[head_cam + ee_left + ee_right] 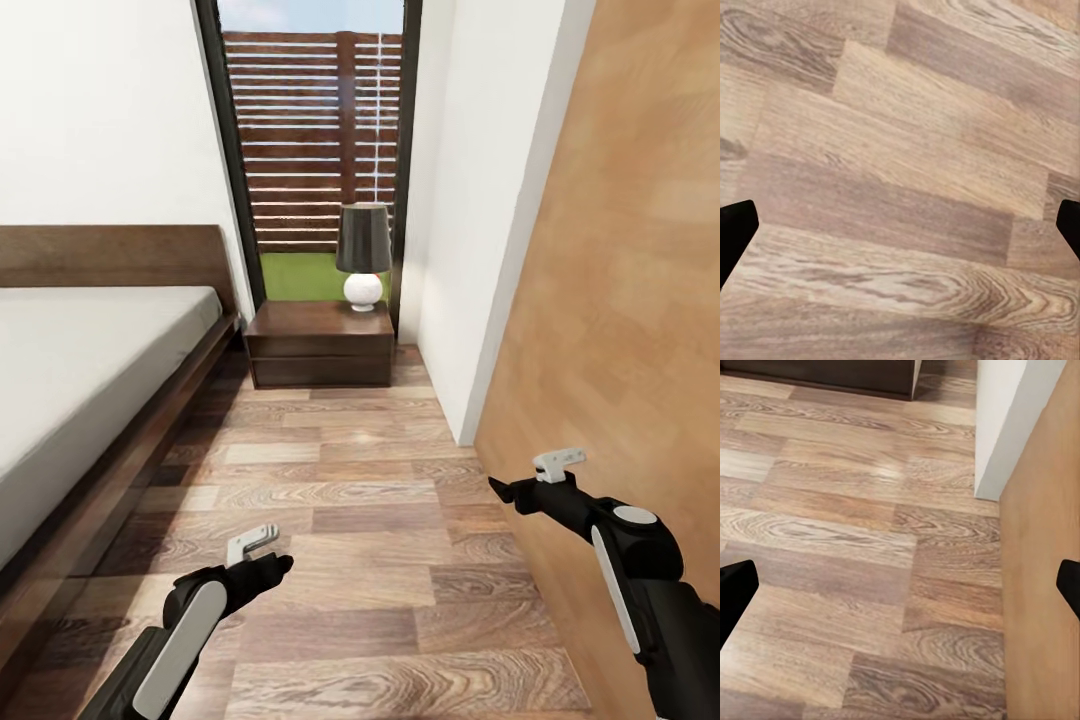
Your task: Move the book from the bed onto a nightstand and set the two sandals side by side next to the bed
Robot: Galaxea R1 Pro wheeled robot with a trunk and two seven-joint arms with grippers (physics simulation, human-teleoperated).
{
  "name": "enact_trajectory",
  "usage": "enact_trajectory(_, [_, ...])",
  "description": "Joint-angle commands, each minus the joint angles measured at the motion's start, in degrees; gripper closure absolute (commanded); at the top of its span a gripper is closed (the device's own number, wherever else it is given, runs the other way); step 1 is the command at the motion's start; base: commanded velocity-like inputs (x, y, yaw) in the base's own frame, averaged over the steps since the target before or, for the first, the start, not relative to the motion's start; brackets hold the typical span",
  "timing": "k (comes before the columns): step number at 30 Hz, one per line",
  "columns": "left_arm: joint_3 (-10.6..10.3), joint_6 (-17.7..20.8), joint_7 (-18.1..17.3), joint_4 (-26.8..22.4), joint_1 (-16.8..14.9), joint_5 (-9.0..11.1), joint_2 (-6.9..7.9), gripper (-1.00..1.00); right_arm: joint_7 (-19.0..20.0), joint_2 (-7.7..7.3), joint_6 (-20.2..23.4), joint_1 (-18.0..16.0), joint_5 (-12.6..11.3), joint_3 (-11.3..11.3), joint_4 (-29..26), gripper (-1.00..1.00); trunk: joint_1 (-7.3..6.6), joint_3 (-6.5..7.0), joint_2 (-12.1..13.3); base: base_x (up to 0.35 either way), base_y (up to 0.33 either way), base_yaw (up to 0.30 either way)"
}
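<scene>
Head view has the bed (90, 370) at left and the nightstand (320, 345) with a lamp (362, 255) at upper centre. Both wrist views face plank floor (900, 187), the left gripper (900, 225) and right gripper (900, 585) released and empty.

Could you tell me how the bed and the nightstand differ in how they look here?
The bed is long and low, running along the left, with an off-white mattress on top; the nightstand is a compact cabinet against the far window. The nightstand carries a lamp; the visible part of the mattress is bare. Both are dark-brown wood.
</scene>
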Motion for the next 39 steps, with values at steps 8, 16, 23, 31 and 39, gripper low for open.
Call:
enact_trajectory(8, [-0.10,-0.01,0.60,0.14,-0.05,0.53,0.13,-1.00,0.55,0.26,0.33,0.31,0.68,1.92,-0.07,-1.00,0.01,-0.05,-0.02,0.284,0.001,0.000])
enact_trajectory(16, [-0.10,-0.02,0.60,0.17,-0.01,0.56,0.14,-1.00,0.54,0.36,0.41,0.42,0.71,2.76,-0.07,-1.00,0.01,-0.05,-0.02,0.320,0.000,0.000])
enact_trajectory(23, [-0.08,-0.05,0.60,0.18,0.03,0.60,0.14,-1.00,0.54,0.43,0.45,0.44,0.71,2.90,-0.07,-1.00,0.01,-0.05,-0.02,0.326,0.000,0.000])
enact_trajectory(31, [-0.02,-0.09,0.63,0.18,0.03,0.61,0.14,-1.00,0.55,0.37,0.52,0.47,0.71,2.97,-0.07,-1.00,0.01,-0.05,-0.02,0.327,0.000,0.117])
enact_trajectory(39, [-0.01,-0.09,0.67,0.18,0.03,0.61,0.19,-1.00,0.55,0.36,0.54,0.50,0.71,3.01,-0.07,-1.00,0.01,-0.05,-0.02,0.327,0.000,0.255])
